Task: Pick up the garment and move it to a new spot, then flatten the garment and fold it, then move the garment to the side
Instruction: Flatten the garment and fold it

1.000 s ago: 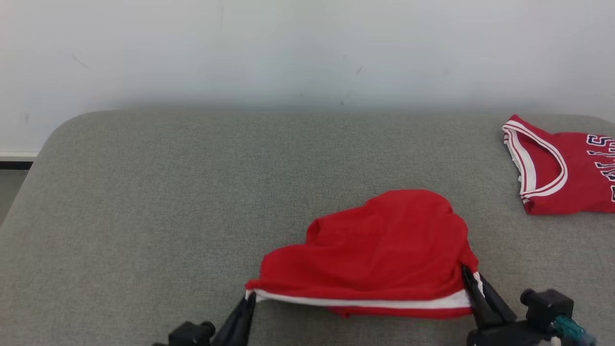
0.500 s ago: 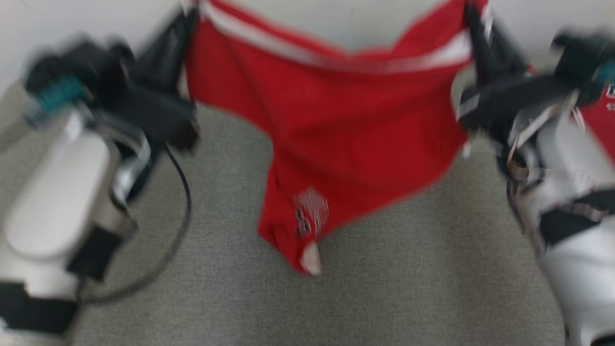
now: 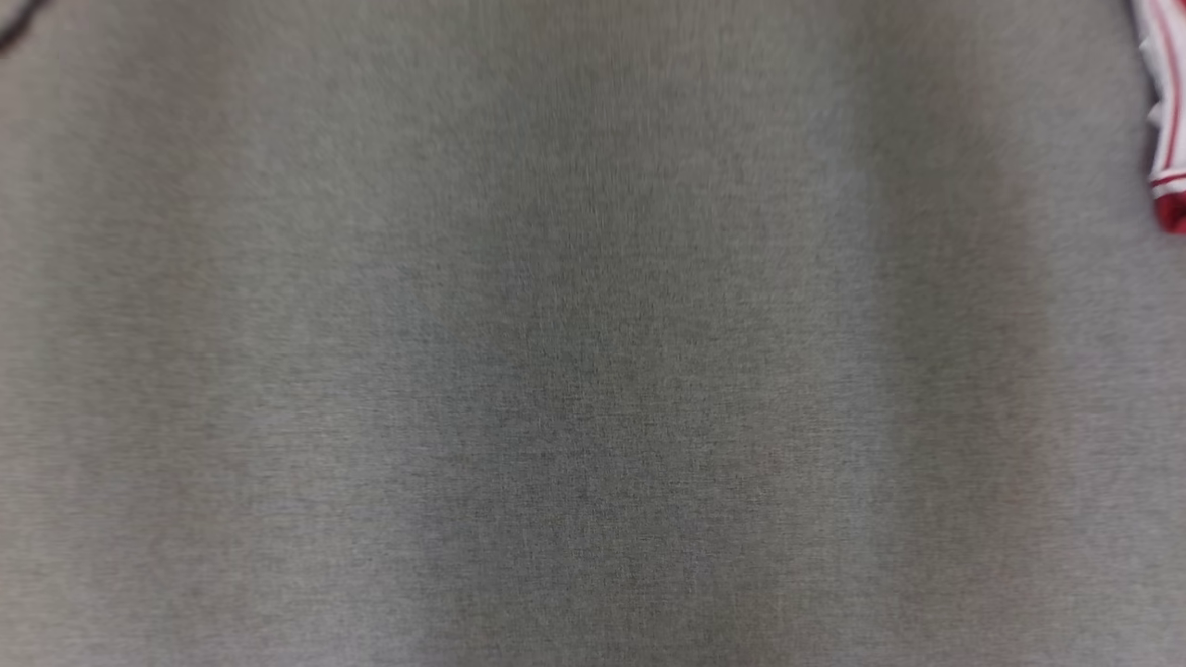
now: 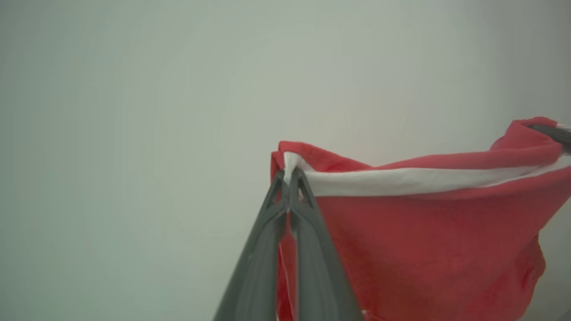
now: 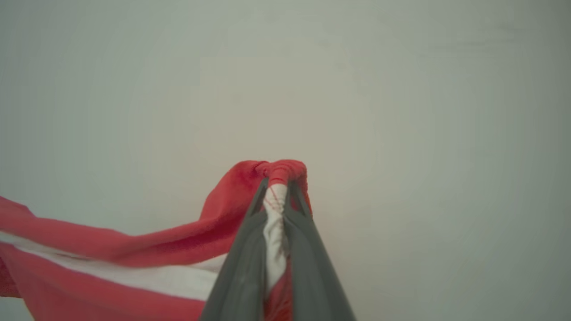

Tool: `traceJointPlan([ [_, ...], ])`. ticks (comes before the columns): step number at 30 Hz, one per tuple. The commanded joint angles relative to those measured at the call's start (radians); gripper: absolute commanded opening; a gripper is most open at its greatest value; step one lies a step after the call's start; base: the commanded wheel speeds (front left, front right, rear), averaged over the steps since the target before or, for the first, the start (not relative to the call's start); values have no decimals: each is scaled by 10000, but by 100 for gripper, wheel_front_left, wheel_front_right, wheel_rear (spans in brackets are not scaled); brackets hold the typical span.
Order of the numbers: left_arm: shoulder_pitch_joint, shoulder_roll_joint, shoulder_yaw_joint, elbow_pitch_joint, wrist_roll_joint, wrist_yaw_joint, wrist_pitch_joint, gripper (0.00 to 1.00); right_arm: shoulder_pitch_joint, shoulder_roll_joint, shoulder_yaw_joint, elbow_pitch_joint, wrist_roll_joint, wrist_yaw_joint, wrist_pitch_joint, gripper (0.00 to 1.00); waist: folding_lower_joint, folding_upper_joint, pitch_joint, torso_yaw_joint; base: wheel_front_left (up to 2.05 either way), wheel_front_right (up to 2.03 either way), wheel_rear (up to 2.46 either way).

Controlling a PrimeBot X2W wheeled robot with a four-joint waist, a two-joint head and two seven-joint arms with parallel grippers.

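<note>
The left hand [image 4: 287, 176] was closed on the red garment [image 4: 424, 232], its two dark fingers pinching one top corner right where the white band [image 4: 401, 182] ended. The right hand [image 5: 275, 183] was likewise clamped on the garment, with bunched red and white cloth squeezed between its fingers and poking out past the tips. The garment hung between the two hands in front of a pale wall [image 4: 134, 111]. Its banded edge ran from one grip to the other with a slight sag, and the red body draped down below it. In the left wrist view the cloth stretched away to the right edge, where a dark fingertip of the other hand met it. The head view, blurred, looked down on the grey woven bench [image 3: 593, 371]. A second red-and-white striped garment [image 3: 1169, 139] lay at its upper right edge.
</note>
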Motion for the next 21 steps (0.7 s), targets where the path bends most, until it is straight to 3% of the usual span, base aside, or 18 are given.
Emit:
traceJointPlan([
  [1, -210, -58, -81, 230, -81, 23, -82, 0, -179, -30, 77, 226, -108, -1, -91, 0, -4, -3, 1201, -88, 0, 0, 0],
  [6, -1097, -194, -533, 1176, -360, 23, -585, 0, -1114, -73, 366, 1153, -362, -1, -547, 0, -4, -3, 1605, -32, 0, 0, 0],
  [11, -1064, -236, -1020, 1705, -780, 23, -1011, 0, -1034, 59, 666, 1758, -181, -1, -1052, 0, -4, -3, 1885, 0, 0, 0, 0],
  [18, 771, -127, -1059, 1312, -1396, 23, -1470, 0, 679, 108, 1272, 1865, 642, -1, -1704, 0, -4, -3, 1284, -85, 0, 0, 0],
  [21, 2068, -49, -576, 503, -1269, 31, -1483, 0, 1860, -37, 1692, 1624, 1038, -1, -1837, 0, -4, -3, 838, -130, 0, 0, 0],
])
